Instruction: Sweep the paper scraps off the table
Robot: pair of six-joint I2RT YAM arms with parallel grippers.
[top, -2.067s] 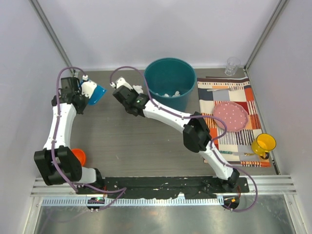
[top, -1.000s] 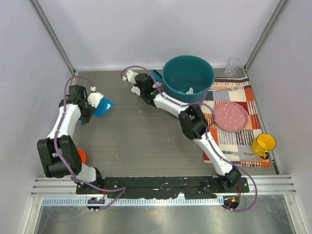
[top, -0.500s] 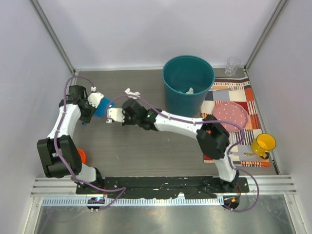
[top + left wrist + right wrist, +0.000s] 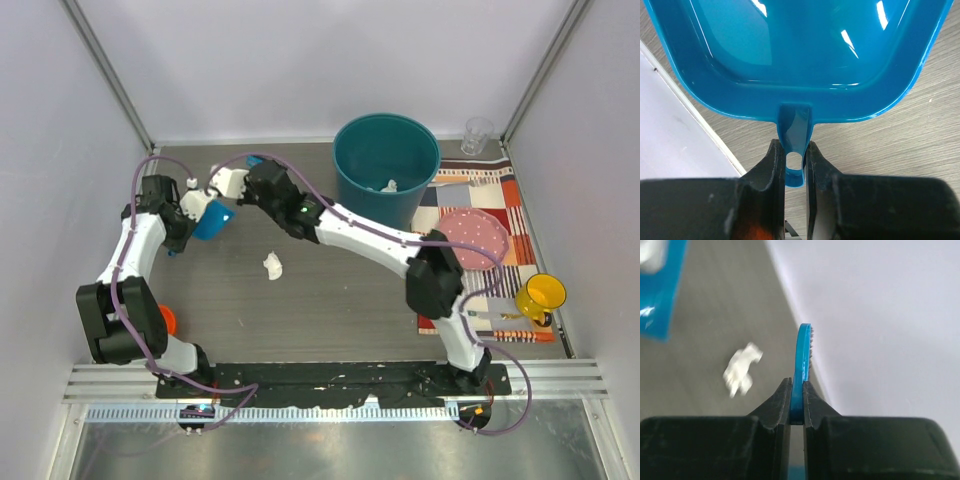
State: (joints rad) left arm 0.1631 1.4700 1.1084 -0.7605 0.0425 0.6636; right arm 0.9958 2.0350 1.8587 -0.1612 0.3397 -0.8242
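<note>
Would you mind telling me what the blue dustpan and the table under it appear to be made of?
The dustpan looks like glossy moulded plastic, given its sharp light reflections. The table looks like matte wood-grain laminate, streaked grey-brown; real wood can't be excluded.

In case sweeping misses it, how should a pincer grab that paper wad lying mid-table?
Come straight down from above and pinch the paper wad across its narrower, left-to-right width. It lies loose on the flat table, longer front to back, with bare surface on both sides.
</note>
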